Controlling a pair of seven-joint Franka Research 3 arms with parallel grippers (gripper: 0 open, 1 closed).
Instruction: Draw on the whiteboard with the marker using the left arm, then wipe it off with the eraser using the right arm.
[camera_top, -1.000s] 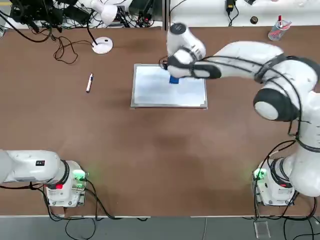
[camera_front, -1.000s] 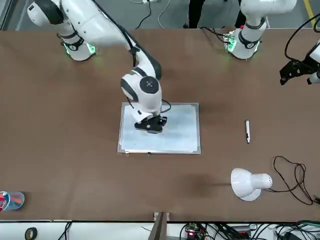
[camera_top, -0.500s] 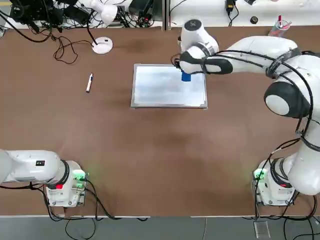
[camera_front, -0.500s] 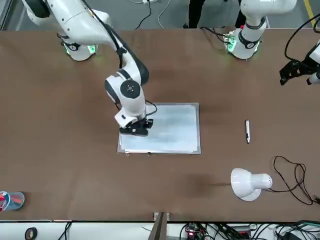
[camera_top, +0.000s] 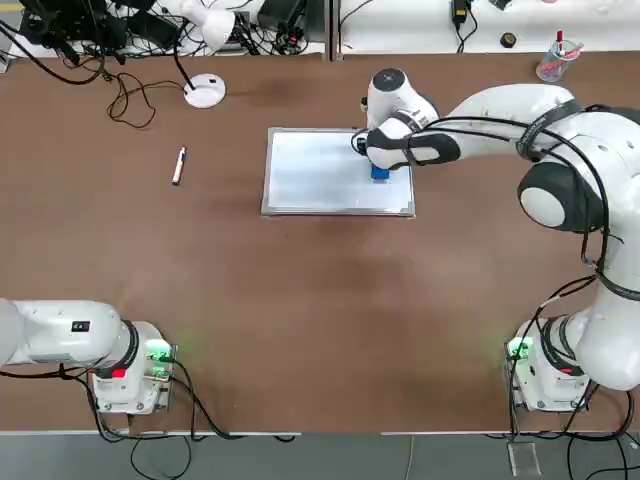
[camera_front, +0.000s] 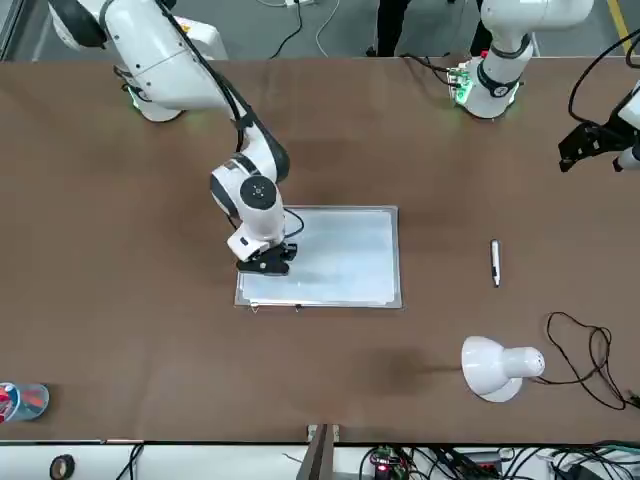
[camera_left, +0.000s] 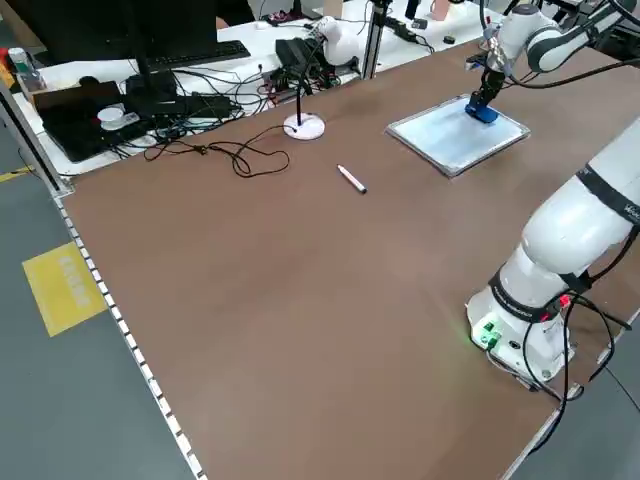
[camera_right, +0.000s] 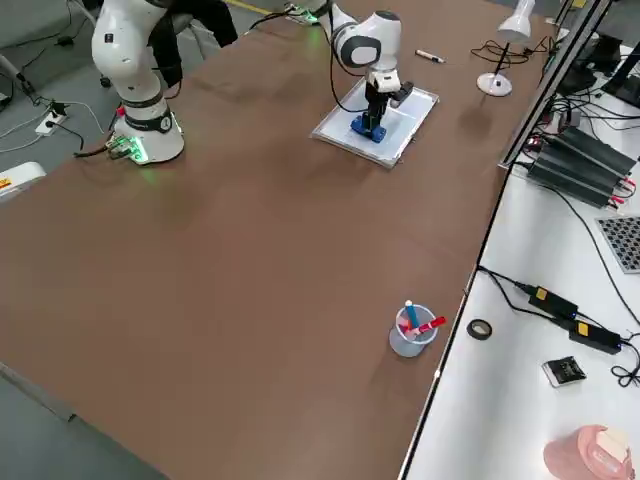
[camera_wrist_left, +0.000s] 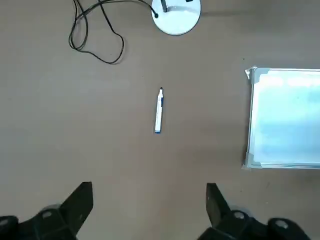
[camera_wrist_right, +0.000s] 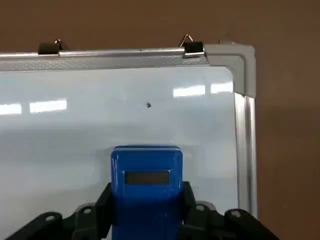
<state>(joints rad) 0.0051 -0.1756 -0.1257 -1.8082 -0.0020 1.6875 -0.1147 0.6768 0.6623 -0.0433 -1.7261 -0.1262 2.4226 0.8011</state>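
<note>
On the brown surface (camera_top: 300, 280) there are one whiteboard (camera_top: 310, 180), one marker (camera_top: 179, 166), one blue eraser (camera_top: 380, 173), one clear cup (camera_top: 558, 60) and one white lamp (camera_front: 492, 370). Robot arms (camera_top: 590, 200), I count two.

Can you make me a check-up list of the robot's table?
Surface: brown table, no spill seen
Whiteboard: lying flat, one small dark speck
Marker: on the table beside the board
Eraser: in the right gripper, over the board
Left gripper: open, nothing held
Clutter: cup of pens, lamp
Cables: loose cord by the lamp
Surroundings: person's legs behind the robot's side
</note>
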